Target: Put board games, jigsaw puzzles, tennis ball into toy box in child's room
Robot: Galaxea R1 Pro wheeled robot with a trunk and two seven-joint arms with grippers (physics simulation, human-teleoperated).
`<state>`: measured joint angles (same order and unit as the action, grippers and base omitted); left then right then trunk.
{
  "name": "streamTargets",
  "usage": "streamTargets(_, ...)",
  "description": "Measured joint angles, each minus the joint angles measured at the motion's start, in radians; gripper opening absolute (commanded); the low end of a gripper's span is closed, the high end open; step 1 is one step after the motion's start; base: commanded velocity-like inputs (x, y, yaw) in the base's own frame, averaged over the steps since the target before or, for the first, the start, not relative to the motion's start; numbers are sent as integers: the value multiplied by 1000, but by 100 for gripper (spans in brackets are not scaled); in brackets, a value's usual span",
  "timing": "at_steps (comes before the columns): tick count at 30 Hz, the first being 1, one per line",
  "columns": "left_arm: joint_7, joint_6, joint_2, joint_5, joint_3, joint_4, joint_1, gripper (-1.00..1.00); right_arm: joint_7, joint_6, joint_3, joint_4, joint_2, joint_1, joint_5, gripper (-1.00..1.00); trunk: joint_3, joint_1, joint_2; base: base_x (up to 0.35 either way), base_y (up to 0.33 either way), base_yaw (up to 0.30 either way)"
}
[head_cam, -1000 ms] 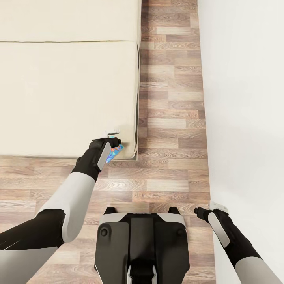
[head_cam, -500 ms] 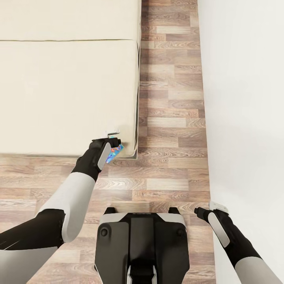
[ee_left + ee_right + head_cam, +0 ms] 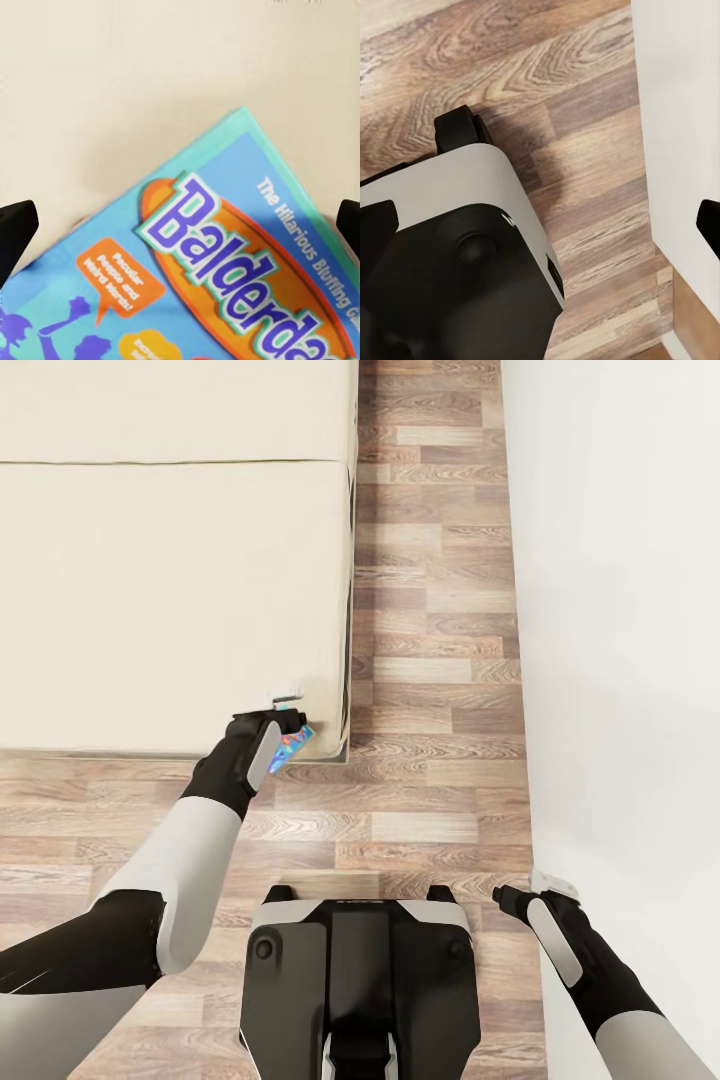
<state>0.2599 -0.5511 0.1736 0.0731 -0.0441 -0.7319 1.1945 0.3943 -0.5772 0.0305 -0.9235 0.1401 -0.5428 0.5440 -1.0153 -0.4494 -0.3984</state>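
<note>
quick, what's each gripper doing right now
left gripper: fingers spread either side of the blue board game on the bed; grip cannot be told.
right gripper: open, empty.

The left arm covers most of the blue game box (image 3: 298, 740) at the bed's (image 3: 170, 600) near right corner, leaving a sliver. In the left wrist view the box (image 3: 225, 277) runs off the edge, its title cut short. Whether the left gripper (image 3: 283, 710) grips it seems unclear.
</note>
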Motion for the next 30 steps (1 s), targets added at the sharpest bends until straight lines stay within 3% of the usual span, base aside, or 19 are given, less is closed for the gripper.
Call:
streamTargets(6, 4, -2, 0, -1, -3, -42, 0, 100, 0, 0, 0, 0, 0, 0, 0, 100, 0, 0, 0, 0, 0, 0)
streamTargets(12, 6, -22, 0, -2, -6, -157, -1, 100, 0, 0, 0, 0, 0, 0, 0, 100, 0, 0, 0, 0, 0, 0)
streamTargets(18, 5, -85, 0, -1, -11, -263, -3, 100, 0, 0, 0, 0, 0, 0, 1, 100, 0, 0, 0, 0, 0, 0)
streamTargets(21, 3, -129, -14, 1, -12, -323, -5, 100, 0, 0, 0, 0, 0, 0, 0, 100, 0, 0, 0, 0, 0, 0)
streamTargets(27, 3, -111, 0, 0, -4, -357, 2, 100, -1, -3, -13, 12, 5, -2, -3, 100, 0, 0, 0, 0, 0, 0)
streamTargets(30, 5, -95, 0, -4, 13, -374, 19, 100, -14, 14, -11, 16, -12, -2, -5, 100, 0, 0, 0, 0, 0, 0)
